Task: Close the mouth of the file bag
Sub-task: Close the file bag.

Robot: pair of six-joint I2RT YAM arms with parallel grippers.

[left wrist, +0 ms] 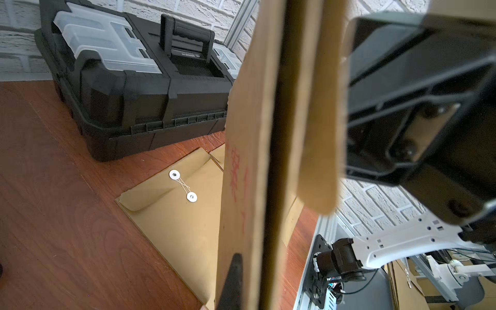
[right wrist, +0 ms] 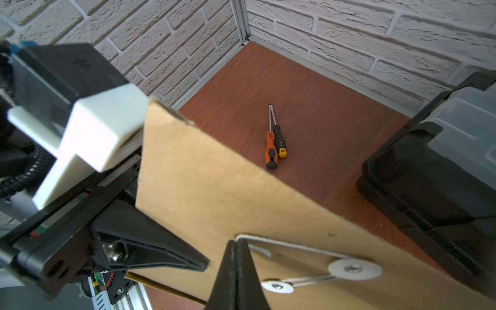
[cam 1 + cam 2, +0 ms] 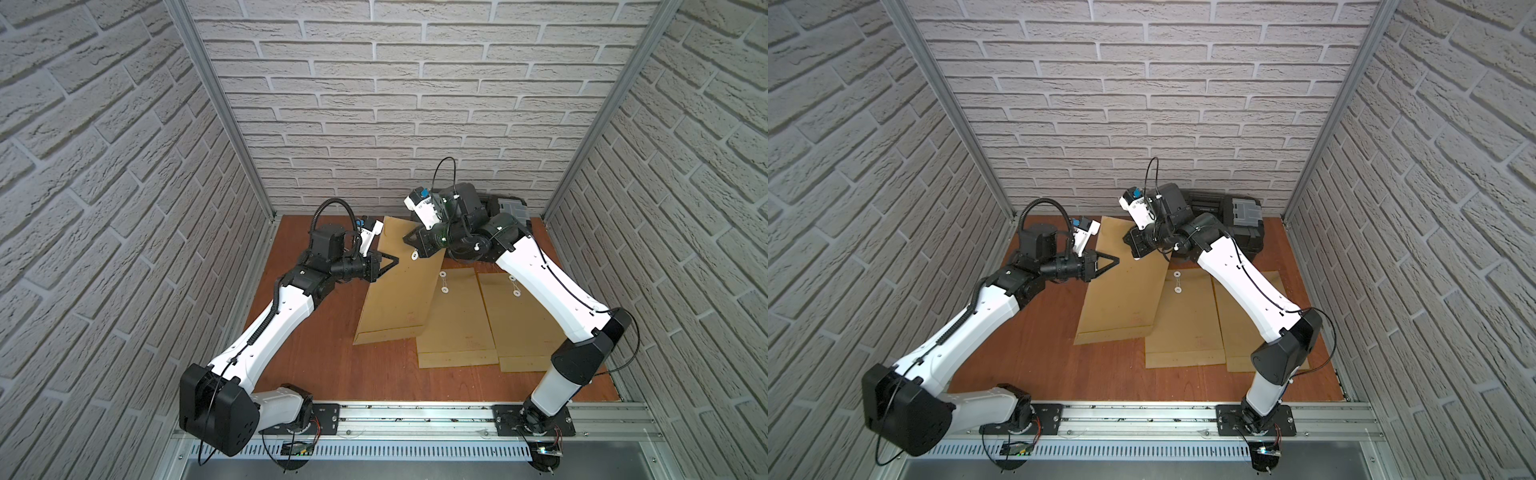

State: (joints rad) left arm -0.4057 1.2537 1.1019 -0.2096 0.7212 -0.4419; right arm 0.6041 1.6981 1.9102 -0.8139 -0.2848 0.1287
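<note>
The right tool (image 2: 236, 243) pinches white string (image 2: 295, 248) on the file bag (image 2: 214, 188).

In both top views the right arm (image 3: 540, 274) screens most of the black toolbox (image 3: 513, 208) and one side of the envelope (image 3: 515, 332) nearest it. Seen from the left wrist, the lifted file bag (image 1: 247, 161) runs off the frame at both ends, its red print too blurred to read; only one finger (image 1: 234, 279) of the left pincer (image 3: 392, 262) shows. From the right wrist, the string (image 2: 295, 249) vanishes into the closed right pincer (image 2: 237, 247), itself cut by the frame.
</note>
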